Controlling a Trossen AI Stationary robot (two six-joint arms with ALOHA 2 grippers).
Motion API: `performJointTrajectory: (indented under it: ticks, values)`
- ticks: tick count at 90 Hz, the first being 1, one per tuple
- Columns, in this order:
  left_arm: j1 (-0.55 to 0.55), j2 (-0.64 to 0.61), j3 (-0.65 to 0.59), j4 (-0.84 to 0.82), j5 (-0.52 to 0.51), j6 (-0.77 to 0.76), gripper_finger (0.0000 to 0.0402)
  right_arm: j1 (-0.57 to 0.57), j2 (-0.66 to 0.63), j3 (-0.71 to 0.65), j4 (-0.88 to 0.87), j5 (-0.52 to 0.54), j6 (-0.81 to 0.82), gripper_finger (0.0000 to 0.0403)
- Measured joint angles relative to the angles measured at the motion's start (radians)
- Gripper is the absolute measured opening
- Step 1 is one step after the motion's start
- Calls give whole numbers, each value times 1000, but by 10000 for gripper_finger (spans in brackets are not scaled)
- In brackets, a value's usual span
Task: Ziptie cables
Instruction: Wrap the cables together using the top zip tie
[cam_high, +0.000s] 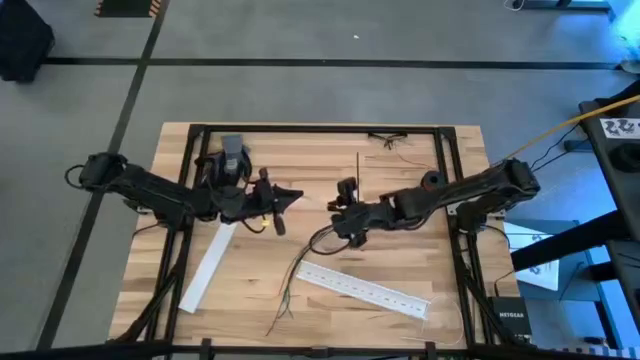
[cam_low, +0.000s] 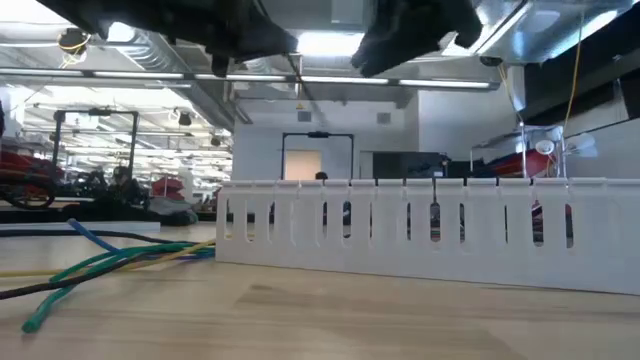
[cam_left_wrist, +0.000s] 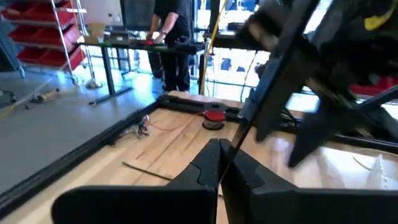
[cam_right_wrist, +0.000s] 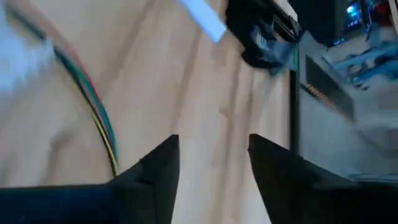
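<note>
Wood table (cam_high: 420, 255), cables (cam_high: 300, 265) lying loose; left gripper (cam_high: 290, 196) pressed together, right gripper (cam_high: 345, 232) spread w/ nothing between.

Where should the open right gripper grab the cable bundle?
Grip the cables at the dark curved stretch beside the right gripper, coming straight down from above. There the wires run together; toward the table's near edge they splay apart, so a pinch would likely miss some.

Cables (cam_low: 110, 262): green, blue, yellow strands; perforated strips (cam_high: 365, 290): white; table (cam_high: 420, 250): pale wood planks, black frame; grippers: black.
</note>
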Motion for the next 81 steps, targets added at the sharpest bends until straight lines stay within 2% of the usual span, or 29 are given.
performJointTrajectory:
  ticks: [14,25,43,65,81]
  values:
    - [-18,-5,0,2,43,-54,0,0,1,-21,-31,-37,-232,188]
    - [-21,-5,0,-3,89,-130,0,2,13,-105,80,-88,-372,180]
    - [-33,-17,0,-68,130,-249,0,2,16,-218,310,-32,-654,173]
    - [-44,-71,0,-76,129,-314,0,15,16,-235,370,-45,-859,172]
    - [-53,-109,0,-77,130,-325,0,28,16,-235,372,-107,-990,172]
